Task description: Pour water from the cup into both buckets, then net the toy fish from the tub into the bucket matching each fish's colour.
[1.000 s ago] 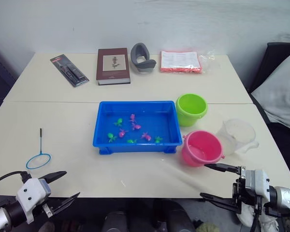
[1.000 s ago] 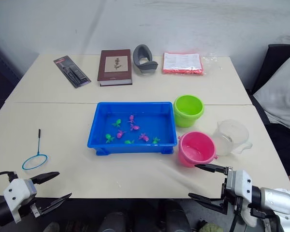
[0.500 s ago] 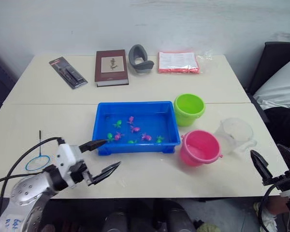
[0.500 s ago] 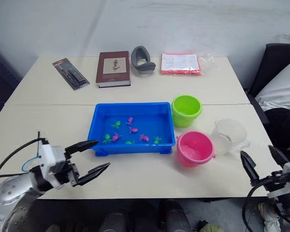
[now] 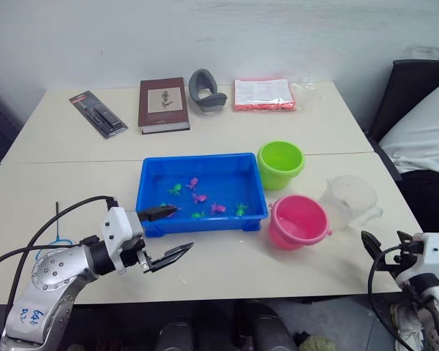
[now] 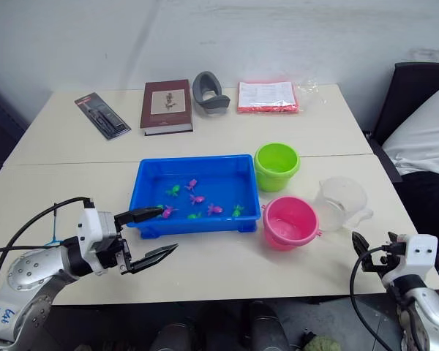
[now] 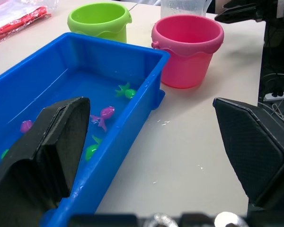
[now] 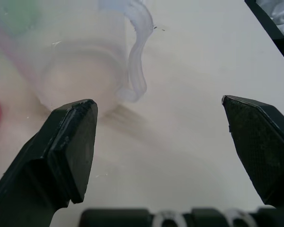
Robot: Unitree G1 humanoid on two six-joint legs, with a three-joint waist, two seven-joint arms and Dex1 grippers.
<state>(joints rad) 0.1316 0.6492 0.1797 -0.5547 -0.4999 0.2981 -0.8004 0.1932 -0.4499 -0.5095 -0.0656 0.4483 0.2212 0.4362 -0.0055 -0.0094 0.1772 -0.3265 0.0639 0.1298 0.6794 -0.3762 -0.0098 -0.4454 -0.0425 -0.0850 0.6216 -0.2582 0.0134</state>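
Two grippers are sitting spread wide w/ nothing between the fingers, so no part of the job looks started yet. Right gripper (image 8: pixel 158 142) is hanging low at the near right table edge, fingers apart and aimed at the cup (image 6: pixel 341 204), whose handle (image 8: pixel 137 56) is facing it; prob. lining up for a grab, since pouring comes first. Cup is standing upright just right of the pink bucket (image 6: pixel 291 221), w/ the green bucket (image 6: pixel 276 166) right behind that one; both are parked beside the tub's right end, a short swing for pouring & later dropping fish. Water in the cup is too clear to judge; the pink bucket's bottom is looking a bit shiny, can't tell if wet. Left gripper (image 6: pixel 148 235) is hovering at the tub's (image 6: pixel 194 221) near left corner, jaws open, one finger over the rim, one over bare table (image 6: pixel 227 263). Approx. eight toy fish (image 6: pixel 194 199), green & pink mixed, are lying in the tub. Net (image 5: pixel 58 235) is lying on the table to the left, partly hidden behind the left arm's cable, still apart from the left gripper, waiting for the fishing stage. Book (image 6: pixel 166 106), grey holder (image 6: pixel 207 91), red packet (image 6: pixel 267 96) & black pack (image 6: pixel 102 115) are lining the far edge, away from the work area.
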